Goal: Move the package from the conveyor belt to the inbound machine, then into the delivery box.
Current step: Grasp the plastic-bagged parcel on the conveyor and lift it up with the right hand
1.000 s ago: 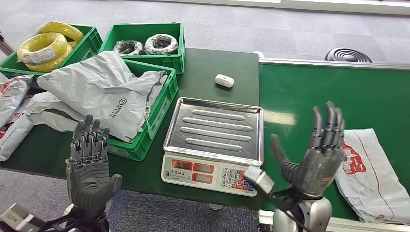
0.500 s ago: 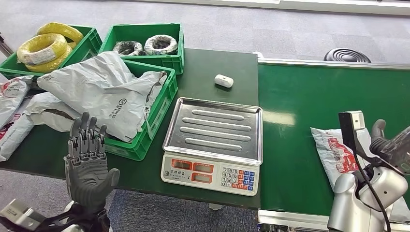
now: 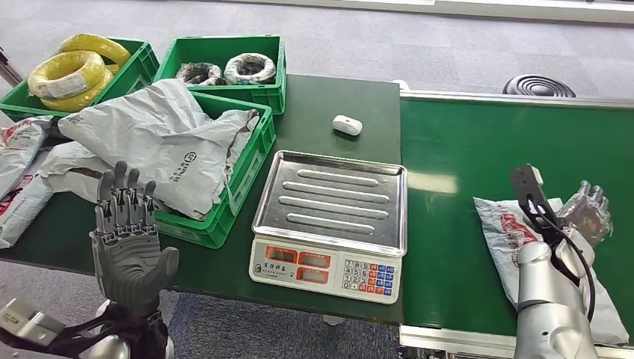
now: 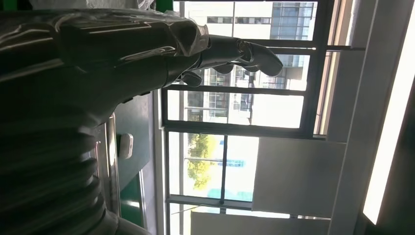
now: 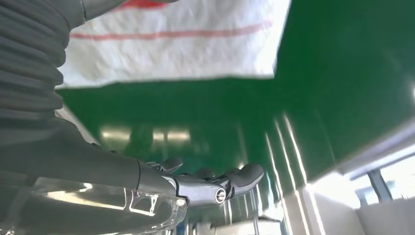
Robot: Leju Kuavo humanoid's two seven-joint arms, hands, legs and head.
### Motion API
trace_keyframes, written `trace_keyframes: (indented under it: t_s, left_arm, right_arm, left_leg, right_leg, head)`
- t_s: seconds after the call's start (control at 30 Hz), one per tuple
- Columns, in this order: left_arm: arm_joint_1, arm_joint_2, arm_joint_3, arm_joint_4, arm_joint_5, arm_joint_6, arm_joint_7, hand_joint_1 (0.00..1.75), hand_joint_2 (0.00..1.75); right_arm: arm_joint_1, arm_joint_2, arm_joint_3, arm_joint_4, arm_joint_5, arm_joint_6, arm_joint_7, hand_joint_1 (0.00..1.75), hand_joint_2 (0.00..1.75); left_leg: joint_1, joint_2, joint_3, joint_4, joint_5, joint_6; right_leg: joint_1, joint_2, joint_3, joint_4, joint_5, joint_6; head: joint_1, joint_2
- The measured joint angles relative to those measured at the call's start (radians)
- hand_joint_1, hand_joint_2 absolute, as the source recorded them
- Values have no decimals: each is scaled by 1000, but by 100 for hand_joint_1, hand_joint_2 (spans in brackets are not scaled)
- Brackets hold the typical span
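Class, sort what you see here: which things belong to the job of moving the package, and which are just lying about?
Part of the job:
package on the conveyor belt
scale
right hand
green crate of mailers

Lying about:
yellow cable coils
small white device
crate of dark coils

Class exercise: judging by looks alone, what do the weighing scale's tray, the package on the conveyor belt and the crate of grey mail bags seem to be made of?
Scale tray: likely stainless steel, a shiny ribbed silver surface with reflections.
Package: seemingly thin plastic film, white, wrinkled, with red print.
Crate: probably rigid moulded plastic, uniform green with ribbed walls.
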Motion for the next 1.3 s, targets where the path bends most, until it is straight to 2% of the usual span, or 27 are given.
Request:
trace_keyframes:
  t_s: [0.1, 0.2, 0.3, 0.4, 0.57, 0.77, 0.8, 0.9, 0.93, 1.3]
  left_arm:
    - [-23, 14, 2, 16, 13, 18, 0, 0, 175]
    - [-36, 29, 5, 30, 21, 31, 0, 0, 175]
    - [-33, 36, 7, 32, 18, 33, 0, 0, 175]
    - [-15, 38, 9, 28, 11, 34, 0, 0, 175]
    - [13, 38, 14, 7, 4, 43, 0, 0, 175]
    - [30, 39, 22, -4, 3, 49, 0, 0, 175]
    - [31, 40, 23, -4, 4, 49, 0, 0, 175]
    - [31, 42, 24, -4, 7, 48, 0, 0, 175]
    - [31, 42, 24, -4, 8, 48, 0, 0, 175]
    - [45, 41, 25, -14, 7, 48, 0, 0, 175]
  right_arm:
    - [-20, -12, -11, 92, -60, 105, -58, 0, 175]
    - [-24, -13, -19, 150, -118, 180, -164, 0, 175]
    - [-10, -2, -21, 169, -156, 230, -270, 0, 175]
    - [39, 28, -14, 151, -196, 254, -323, 0, 175]
    - [129, 84, 14, 59, -256, 278, -341, 0, 175]
    - [168, 116, 43, -18, -277, 281, -299, 0, 175]
    - [170, 119, 46, -27, -278, 280, -291, 25, 175]
    - [171, 124, 57, -46, -280, 272, -266, 150, 175]
    - [171, 126, 59, -50, -282, 267, -259, 168, 175]
    - [182, 132, 87, -117, -305, 247, -218, 174, 175]
  left_leg:
    - [0, 0, 0, 0, 0, 0]
    - [0, 0, 0, 0, 0, 0]
    - [0, 0, 0, 0, 0, 0]
    - [0, -1, -1, 0, 0, 0]
    - [0, 0, -2, 0, -1, 0]
    - [0, 0, -1, 0, 0, 0]
    - [0, 0, -1, 0, 0, 0]
    - [0, 0, -1, 0, 0, 0]
    - [0, 0, -1, 0, 0, 0]
    - [0, 0, -1, 0, 0, 0]
  right_leg:
    - [0, 0, 0, 0, 0, 0]
    - [0, 0, 0, 0, 0, 0]
    - [0, 0, 0, 0, 0, 0]
    - [1, 0, 0, 0, -1, 0]
    - [1, 0, -1, 0, -1, 0]
    - [0, 0, -1, 0, -1, 0]
    - [0, 0, -1, 0, -1, 0]
    - [0, 0, -1, 0, -1, 0]
    - [0, 0, -1, 0, -1, 0]
    - [0, 0, -1, 0, -1, 0]
  head:
    - [0, 0]
    - [0, 0]
    - [0, 0]
    - [0, 0]
    - [0, 0]
    - [0, 0]
    - [0, 0]
    - [0, 0]
    - [0, 0]
    - [0, 0]
